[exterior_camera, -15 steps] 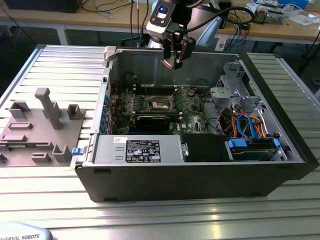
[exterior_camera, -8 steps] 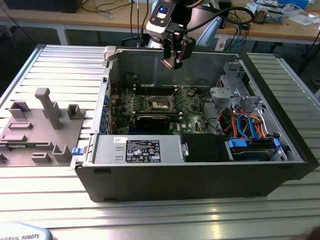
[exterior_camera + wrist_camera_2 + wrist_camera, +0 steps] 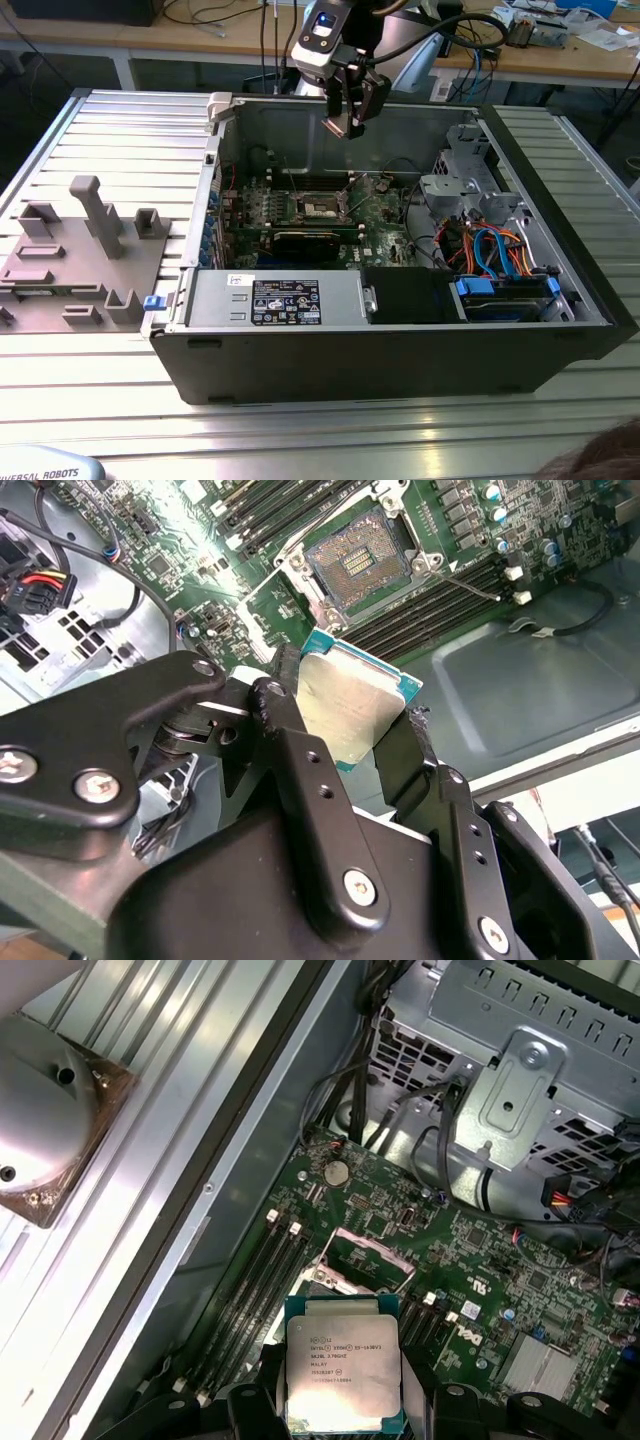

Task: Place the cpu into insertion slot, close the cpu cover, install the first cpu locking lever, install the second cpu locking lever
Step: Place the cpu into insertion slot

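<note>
1. One chip is the whole matter: the cpu (image 3: 343,1370) is pinched by two opposite edges between the black jaws of the gripper (image 3: 345,1405), which are pressed in on it. It is in the air, not in the insertion slot (image 3: 358,1260).
2. Faces: the first wrist view meets its printed metal top, while in the second wrist view the cpu (image 3: 355,705) shows a paler, plain face. From that I judge that the chip stands along the fingers and does not lie flat to the slot (a judgement from two angles, not something plainly seen).
3. Direction: the insertion slot (image 3: 357,555) lies past the chip's free edge, beyond the fingertips, and is well apart from it. It is uncovered, with its field of contacts showing inside the silvery rim.
4. Height: in the exterior view the gripper (image 3: 350,125) hangs above the insertion slot (image 3: 322,207), a little toward the exterior view's right of it, with open air between.
5. Around the slot: the green circuit board (image 3: 265,605) carries it, and long dark memory slots (image 3: 430,610) run just beside its rim.
6. Further out from the slot, the walls of the open computer case (image 3: 400,340) stand around the board.
</note>
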{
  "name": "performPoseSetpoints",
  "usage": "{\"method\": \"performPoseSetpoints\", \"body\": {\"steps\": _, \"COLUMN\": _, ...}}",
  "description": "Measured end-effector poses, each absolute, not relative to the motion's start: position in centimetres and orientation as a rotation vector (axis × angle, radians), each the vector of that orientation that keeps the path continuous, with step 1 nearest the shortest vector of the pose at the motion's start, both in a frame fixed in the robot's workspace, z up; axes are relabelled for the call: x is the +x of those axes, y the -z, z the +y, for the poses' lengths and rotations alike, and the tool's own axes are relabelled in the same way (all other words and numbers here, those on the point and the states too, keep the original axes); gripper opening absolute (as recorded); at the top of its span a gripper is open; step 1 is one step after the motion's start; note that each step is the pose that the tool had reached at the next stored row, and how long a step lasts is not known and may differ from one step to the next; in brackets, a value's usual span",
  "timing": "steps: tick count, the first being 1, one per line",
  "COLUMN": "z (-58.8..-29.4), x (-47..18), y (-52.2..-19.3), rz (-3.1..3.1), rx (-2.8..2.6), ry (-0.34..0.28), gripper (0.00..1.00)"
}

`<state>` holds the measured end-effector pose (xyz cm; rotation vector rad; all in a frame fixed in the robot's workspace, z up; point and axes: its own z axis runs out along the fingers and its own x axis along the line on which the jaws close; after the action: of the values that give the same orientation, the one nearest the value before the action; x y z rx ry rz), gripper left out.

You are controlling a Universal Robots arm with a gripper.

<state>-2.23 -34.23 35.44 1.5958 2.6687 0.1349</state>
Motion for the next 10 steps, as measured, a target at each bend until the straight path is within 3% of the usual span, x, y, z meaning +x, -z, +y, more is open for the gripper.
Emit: {"method": "performPoseSetpoints", "body": {"steps": 10, "z": -34.23, "x": -2.22, "y": -35.44, "rz": 2.661, "rx": 1.608, "ry": -0.135, "gripper": 0.54}}
